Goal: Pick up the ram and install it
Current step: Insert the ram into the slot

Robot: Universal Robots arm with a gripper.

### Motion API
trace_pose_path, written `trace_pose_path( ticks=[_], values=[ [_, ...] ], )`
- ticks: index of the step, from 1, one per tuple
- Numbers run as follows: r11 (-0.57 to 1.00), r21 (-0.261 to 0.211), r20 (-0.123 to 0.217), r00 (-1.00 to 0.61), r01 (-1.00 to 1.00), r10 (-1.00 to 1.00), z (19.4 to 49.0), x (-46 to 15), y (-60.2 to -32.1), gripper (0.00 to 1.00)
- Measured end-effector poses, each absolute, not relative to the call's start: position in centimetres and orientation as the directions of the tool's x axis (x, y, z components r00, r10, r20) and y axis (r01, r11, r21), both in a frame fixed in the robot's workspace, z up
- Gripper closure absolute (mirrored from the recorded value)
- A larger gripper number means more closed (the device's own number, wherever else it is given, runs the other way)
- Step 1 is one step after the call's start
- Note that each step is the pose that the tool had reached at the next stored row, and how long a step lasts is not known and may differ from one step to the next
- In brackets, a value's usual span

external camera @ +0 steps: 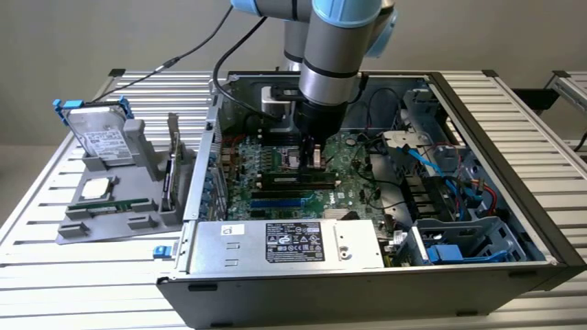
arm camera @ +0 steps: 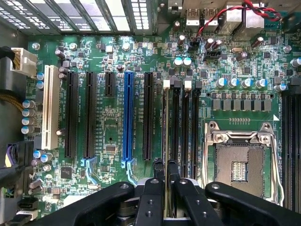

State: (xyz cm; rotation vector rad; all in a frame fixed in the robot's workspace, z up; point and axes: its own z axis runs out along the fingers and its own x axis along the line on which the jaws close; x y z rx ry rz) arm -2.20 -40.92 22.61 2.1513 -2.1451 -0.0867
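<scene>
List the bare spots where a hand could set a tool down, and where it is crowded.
Free: the slatted table in front of the grey fixture, and the strip beside the case at the exterior view's right. Crowded: inside the case, where the gripper hangs over the motherboard among cables.

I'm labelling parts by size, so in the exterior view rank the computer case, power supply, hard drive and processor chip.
Largest first:
computer case
power supply
hard drive
processor chip

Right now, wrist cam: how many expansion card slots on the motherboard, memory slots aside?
6, side by side: white slot, two long black slots and, short black slot, blue slot, last black slot beside the memory slots. The hand may hide more.
</scene>
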Motion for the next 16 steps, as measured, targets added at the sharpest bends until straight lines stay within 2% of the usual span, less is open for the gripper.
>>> trace_pose_path(
  ticks=[16],
  values=[
    [-0.006,0.112,0.033,0.01,-0.994,-0.999,22.35,-2.21,-40.82,0.86]
  ],
)
